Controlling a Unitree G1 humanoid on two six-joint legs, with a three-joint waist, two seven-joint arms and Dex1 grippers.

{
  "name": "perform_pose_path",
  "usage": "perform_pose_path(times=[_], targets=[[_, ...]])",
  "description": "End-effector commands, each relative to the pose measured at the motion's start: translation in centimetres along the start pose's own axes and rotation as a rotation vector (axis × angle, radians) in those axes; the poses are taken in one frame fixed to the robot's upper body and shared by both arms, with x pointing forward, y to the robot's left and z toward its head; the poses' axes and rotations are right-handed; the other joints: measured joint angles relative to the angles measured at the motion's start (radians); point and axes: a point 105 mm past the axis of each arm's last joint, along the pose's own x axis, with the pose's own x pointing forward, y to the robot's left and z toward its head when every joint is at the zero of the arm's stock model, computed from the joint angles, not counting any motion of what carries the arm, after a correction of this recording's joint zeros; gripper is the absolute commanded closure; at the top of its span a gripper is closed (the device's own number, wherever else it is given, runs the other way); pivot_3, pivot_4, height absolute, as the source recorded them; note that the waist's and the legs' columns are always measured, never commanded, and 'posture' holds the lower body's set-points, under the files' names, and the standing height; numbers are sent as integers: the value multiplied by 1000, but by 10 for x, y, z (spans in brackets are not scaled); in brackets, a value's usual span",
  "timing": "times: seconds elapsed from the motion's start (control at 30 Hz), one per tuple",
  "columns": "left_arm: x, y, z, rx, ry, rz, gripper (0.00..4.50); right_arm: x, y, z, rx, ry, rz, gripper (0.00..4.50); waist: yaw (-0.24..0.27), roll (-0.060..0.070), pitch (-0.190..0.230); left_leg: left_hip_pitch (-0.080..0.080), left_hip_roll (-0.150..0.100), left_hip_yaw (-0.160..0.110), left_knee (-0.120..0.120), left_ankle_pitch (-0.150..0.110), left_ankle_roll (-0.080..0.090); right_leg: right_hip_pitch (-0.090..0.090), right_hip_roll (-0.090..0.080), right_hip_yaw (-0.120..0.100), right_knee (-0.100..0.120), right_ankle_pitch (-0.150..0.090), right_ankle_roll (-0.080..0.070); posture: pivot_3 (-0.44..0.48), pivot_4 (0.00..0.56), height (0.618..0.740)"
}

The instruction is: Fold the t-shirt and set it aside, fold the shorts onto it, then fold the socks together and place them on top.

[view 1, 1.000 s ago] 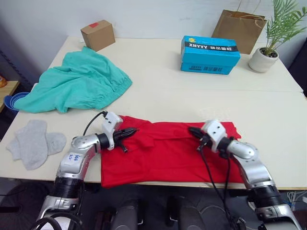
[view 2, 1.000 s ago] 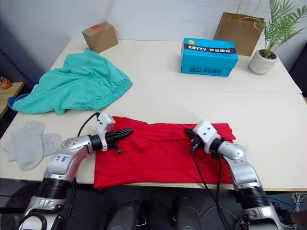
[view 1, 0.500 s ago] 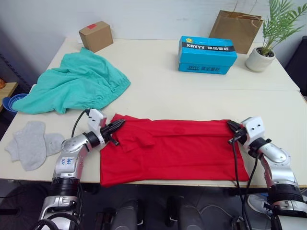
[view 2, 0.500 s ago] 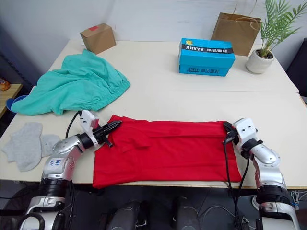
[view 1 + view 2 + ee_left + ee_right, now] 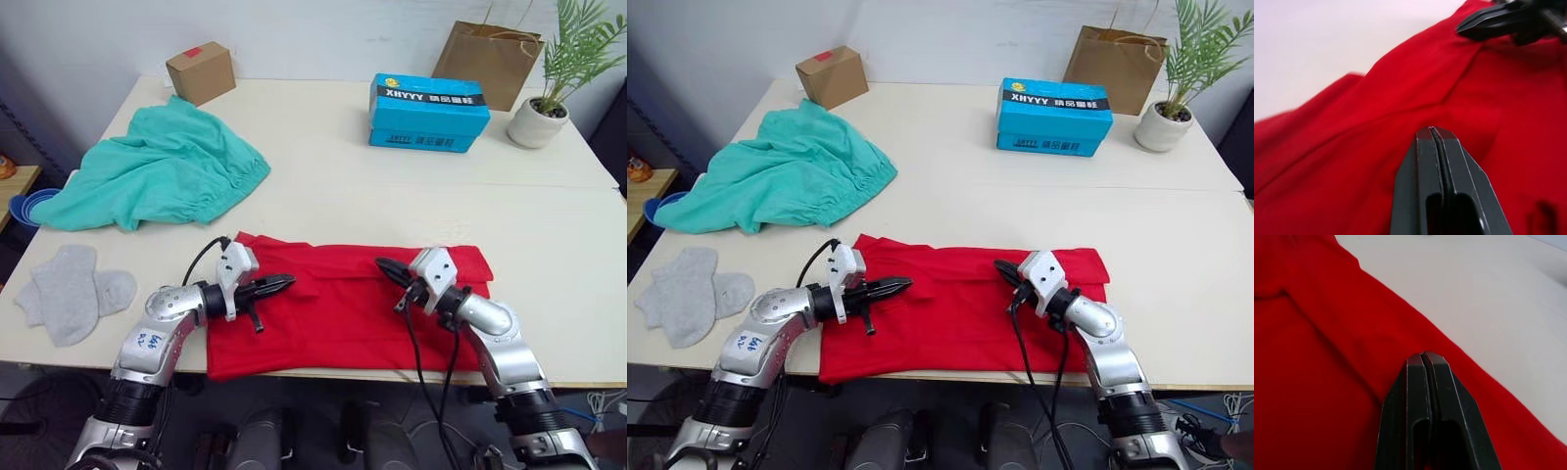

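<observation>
Cream counter (image 5: 323, 201) carries the t-shirt (image 5: 343, 313) at its near edge, limp and light cotton (best pinched at a hem), both left gripper (image 5: 284, 281) and right gripper (image 5: 382, 264) over it, fingers pressed together.

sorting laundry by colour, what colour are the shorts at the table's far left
Teal, a sea-green; the shorts show best in the left eye view.
</observation>
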Motion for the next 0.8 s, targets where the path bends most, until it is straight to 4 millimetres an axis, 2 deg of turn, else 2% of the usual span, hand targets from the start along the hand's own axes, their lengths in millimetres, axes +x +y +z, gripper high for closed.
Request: perform_pose_path(times=[0.03,0.2,0.37,0.47,0.57,0.63,0.7,0.8], targets=[[-17,10,-19,-34,58,84,4483,-25,-35,-15,-22,46,-130,4500,0,0,0,0,0,0,0,0,0,0,0,0,0,0,0,0,150,740],[-36,16,-29,-48,96,126,4483,-55,-69,-30,-51,112,-228,4500,-1,1,-1,3,0,0,0,-1,-1,2,0,0,-1,0,0,0,150,740],[-48,8,-14,-53,29,17,4483,-69,-92,-28,-59,106,-297,4500,-12,1,-1,3,2,1,-1,-3,-5,2,1,0,0,-1,-2,0,150,740],[-58,10,10,-76,-57,-50,4483,-67,-95,-21,-56,70,-285,4500,-14,1,-1,3,2,1,-1,-1,-3,1,2,0,1,-2,-3,0,150,740],[-64,23,35,-107,-147,-50,4483,-60,-94,-9,-41,11,-263,4500,-14,1,0,2,3,0,-1,-1,-3,1,2,0,1,-2,-3,0,150,740],[-58,40,46,-100,-182,4,4483,-51,-89,-2,-43,-14,-233,4500,-11,2,0,2,2,0,-1,0,-3,1,1,0,1,-2,-3,0,150,740],[-50,52,51,-100,-186,48,4483,-43,-84,2,-40,-32,-216,4500,-8,2,0,2,2,0,-1,0,-2,1,1,0,1,-2,-3,0,150,740],[-29,67,39,-79,-99,115,4483,-29,-75,5,-41,-42,-197,4500,-5,2,0,2,2,0,-1,0,-2,1,2,-1,1,-1,-2,0,150,740]])
